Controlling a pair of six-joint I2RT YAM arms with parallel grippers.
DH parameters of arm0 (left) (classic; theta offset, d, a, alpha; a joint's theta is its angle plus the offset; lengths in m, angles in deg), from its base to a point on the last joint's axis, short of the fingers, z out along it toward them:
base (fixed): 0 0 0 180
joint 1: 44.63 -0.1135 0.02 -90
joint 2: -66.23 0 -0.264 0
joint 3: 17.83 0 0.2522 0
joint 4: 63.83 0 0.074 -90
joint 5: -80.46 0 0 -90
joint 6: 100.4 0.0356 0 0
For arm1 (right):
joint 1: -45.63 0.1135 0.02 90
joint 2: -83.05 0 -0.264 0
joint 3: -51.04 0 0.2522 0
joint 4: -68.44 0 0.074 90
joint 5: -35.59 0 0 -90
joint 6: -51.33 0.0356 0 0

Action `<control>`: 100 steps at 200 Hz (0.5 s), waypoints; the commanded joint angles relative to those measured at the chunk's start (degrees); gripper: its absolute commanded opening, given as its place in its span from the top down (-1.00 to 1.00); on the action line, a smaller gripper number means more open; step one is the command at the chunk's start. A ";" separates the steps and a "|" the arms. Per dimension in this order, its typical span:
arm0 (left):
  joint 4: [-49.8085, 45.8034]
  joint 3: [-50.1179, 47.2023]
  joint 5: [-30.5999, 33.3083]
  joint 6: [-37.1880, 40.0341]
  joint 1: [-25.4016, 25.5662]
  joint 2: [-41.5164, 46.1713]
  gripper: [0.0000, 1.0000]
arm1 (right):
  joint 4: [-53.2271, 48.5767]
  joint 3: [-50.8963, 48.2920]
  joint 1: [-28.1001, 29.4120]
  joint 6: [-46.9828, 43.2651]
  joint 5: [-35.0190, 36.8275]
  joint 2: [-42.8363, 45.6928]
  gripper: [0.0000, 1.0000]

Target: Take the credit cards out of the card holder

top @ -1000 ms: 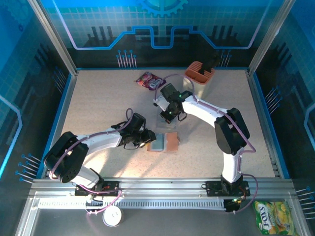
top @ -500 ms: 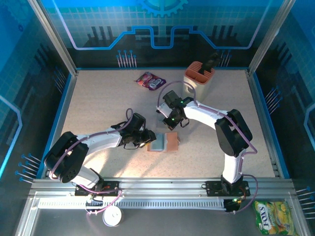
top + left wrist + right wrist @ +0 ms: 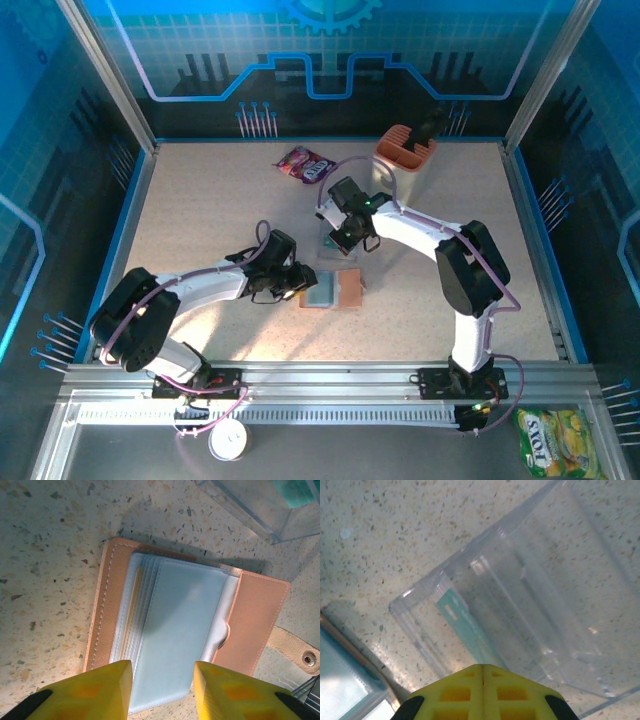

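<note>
The card holder [image 3: 347,289] lies open on the table, tan leather [image 3: 252,625] around grey-blue pockets [image 3: 185,630]. A thin tan-orange card edge [image 3: 131,615] shows among the left pockets. My left gripper [image 3: 298,284] is open, its yellow fingers astride the pocket page's near edge [image 3: 163,692]. My right gripper [image 3: 345,236] is shut, tips [image 3: 482,667] at a clear plastic tray [image 3: 550,575]. One teal credit card [image 3: 464,622] leans inside that tray and runs down behind the shut tips. I cannot tell whether it is pinched.
The clear tray [image 3: 338,248] sits just behind the card holder. A purple snack packet [image 3: 305,163] and a peach caddy [image 3: 404,152] stand at the back. A yellow packet [image 3: 555,443] lies off the table, front right. The strap with a snap [image 3: 307,657] sticks out on the right.
The right gripper dipped toward the card holder half a second ago and has come back up over the tray. The left arm and card holder have not moved.
</note>
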 commanded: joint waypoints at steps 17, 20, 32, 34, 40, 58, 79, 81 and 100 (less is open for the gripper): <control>0.37 -0.73 -0.68 0.94 -0.49 -0.49 0.24 | 0.85 2.57 -1.17 -0.44 1.63 0.06 0.94; 0.41 -0.74 -0.70 0.88 -0.49 -0.48 0.24 | 0.86 2.62 -1.24 -0.52 1.72 0.05 0.94; 0.56 -0.77 -0.82 0.90 -0.47 -0.57 0.24 | 1.18 2.79 -1.47 -0.71 1.80 -0.21 0.93; 0.50 -0.75 -0.77 0.90 -0.47 -0.59 0.24 | 1.24 2.87 -1.48 -0.71 1.79 -0.30 0.93; 0.55 -0.82 -0.78 0.83 -0.46 -0.59 0.24 | 1.37 2.95 -1.56 -0.84 1.82 -0.55 0.94; 0.48 -0.75 -0.80 0.87 -0.45 -0.64 0.24 | 1.60 2.95 -1.89 -0.95 1.51 -1.50 0.94; 0.41 -0.72 -0.69 0.99 -0.45 -0.70 0.24 | 2.23 2.41 -1.93 -0.89 1.13 -2.49 0.94; 0.40 -0.67 -0.72 1.05 -0.49 -0.69 0.24 | 2.30 2.29 -1.93 -0.89 1.12 -2.58 0.94; 0.40 -0.66 -0.71 1.05 -0.51 -0.86 0.24 | 2.99 1.41 -1.90 -0.58 0.35 -3.29 0.94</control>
